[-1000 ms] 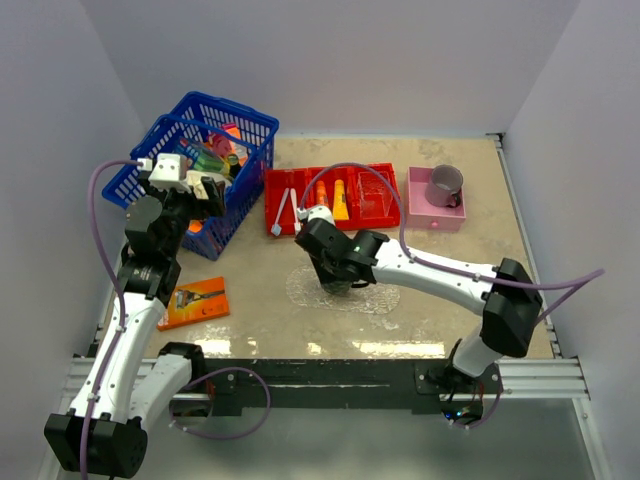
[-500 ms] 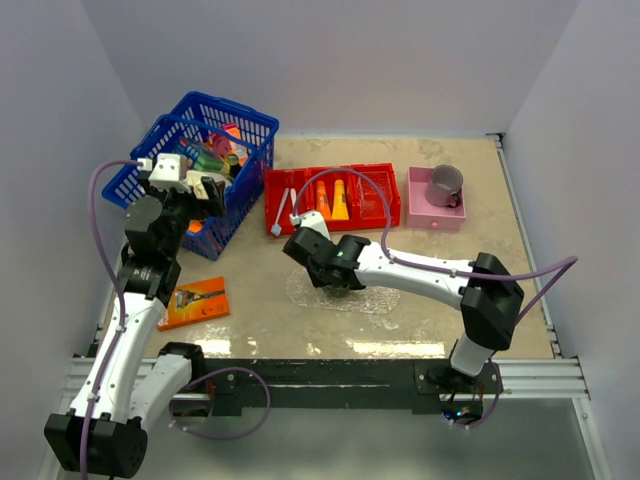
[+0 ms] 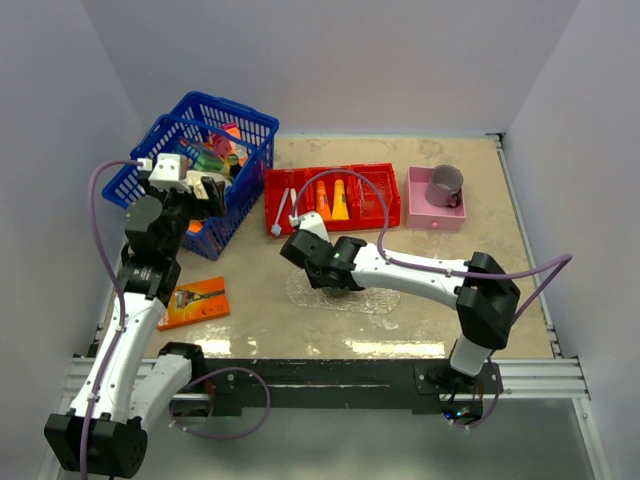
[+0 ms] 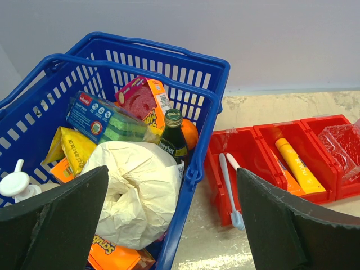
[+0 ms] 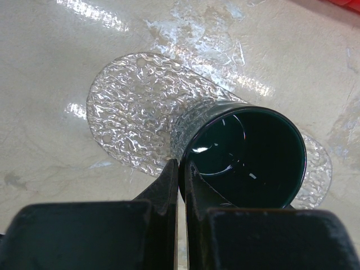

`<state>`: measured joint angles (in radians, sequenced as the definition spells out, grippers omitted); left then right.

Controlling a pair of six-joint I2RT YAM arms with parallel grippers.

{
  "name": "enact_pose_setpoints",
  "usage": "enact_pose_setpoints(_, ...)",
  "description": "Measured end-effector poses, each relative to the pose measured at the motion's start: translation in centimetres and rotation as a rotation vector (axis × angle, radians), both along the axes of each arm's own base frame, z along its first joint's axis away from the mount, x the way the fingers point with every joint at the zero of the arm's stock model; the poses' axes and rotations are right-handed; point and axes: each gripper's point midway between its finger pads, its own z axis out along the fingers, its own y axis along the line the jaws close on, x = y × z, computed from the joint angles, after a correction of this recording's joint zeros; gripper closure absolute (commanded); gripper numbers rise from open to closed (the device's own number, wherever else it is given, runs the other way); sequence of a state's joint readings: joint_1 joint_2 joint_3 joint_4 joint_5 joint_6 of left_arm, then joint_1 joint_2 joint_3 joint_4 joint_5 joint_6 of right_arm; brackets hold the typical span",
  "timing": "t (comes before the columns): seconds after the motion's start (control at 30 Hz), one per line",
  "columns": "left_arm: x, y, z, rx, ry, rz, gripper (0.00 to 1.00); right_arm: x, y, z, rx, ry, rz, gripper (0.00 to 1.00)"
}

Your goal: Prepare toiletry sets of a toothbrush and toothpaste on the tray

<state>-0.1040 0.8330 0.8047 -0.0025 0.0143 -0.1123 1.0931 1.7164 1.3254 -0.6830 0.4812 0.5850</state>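
Note:
The clear bumpy tray (image 5: 132,112) lies on the table, and a dark green cup (image 5: 250,152) stands upright on it. My right gripper (image 5: 181,166) is shut on the cup's near rim, one finger inside and one outside. From above, the right gripper (image 3: 335,272) hides the cup over the tray (image 3: 378,297). Two white toothbrushes (image 4: 228,183) lie in the red bin's left compartment. An orange tube (image 4: 284,173) and a yellow-orange tube (image 4: 298,166) lie in the middle one. My left gripper (image 4: 171,211) hangs open above the blue basket's edge, holding nothing.
The blue basket (image 3: 165,140) at the back left is full of groceries. The red three-compartment bin (image 3: 375,212) sits behind the tray. A pink box (image 3: 437,216) holding a grey cup stands at the back right. An orange razor pack (image 3: 195,302) lies near the left arm.
My right arm has swung its wrist leftward over the tray, still pinching the dark cup's rim. The left arm has not moved.

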Motion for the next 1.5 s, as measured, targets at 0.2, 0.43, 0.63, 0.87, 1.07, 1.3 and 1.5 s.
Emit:
enact_pose_setpoints(0.2,0.0,0.0,0.0,0.0,0.0,0.0,0.0,0.0,0.1,-1.0,-0.021,0.012,-0.002,1.0)
enact_pose_setpoints(0.43,0.0,0.0,0.0,0.0,0.0,0.002,0.0,0.2,0.2,-1.3,-0.035,0.002,-0.005,0.89)
enact_pose_setpoints(0.63,0.0,0.0,0.0,0.0,0.0,0.002,0.0,0.3,0.4,-0.9,-0.029,-0.006,-0.005,0.71)
enact_pose_setpoints(0.87,0.0,0.0,0.0,0.0,0.0,0.002,0.0,0.4,0.9,-0.6,-0.016,-0.007,0.009,0.57)
enact_pose_setpoints(1.07,0.0,0.0,-0.1,0.0,0.002,0.002,0.0,-0.2,1.0,0.5,0.001,0.004,0.066,0.46)
enact_pose_setpoints(1.3,0.1,0.0,-0.4,0.002,0.013,0.003,0.0,0.6,-0.9,7.1,0.091,-0.074,0.156,0.46)
enact_pose_setpoints(1.5,0.1,0.0,-0.4,0.002,0.015,0.003,0.0,5.2,-6.5,7.5,0.09,-0.066,0.099,0.46)
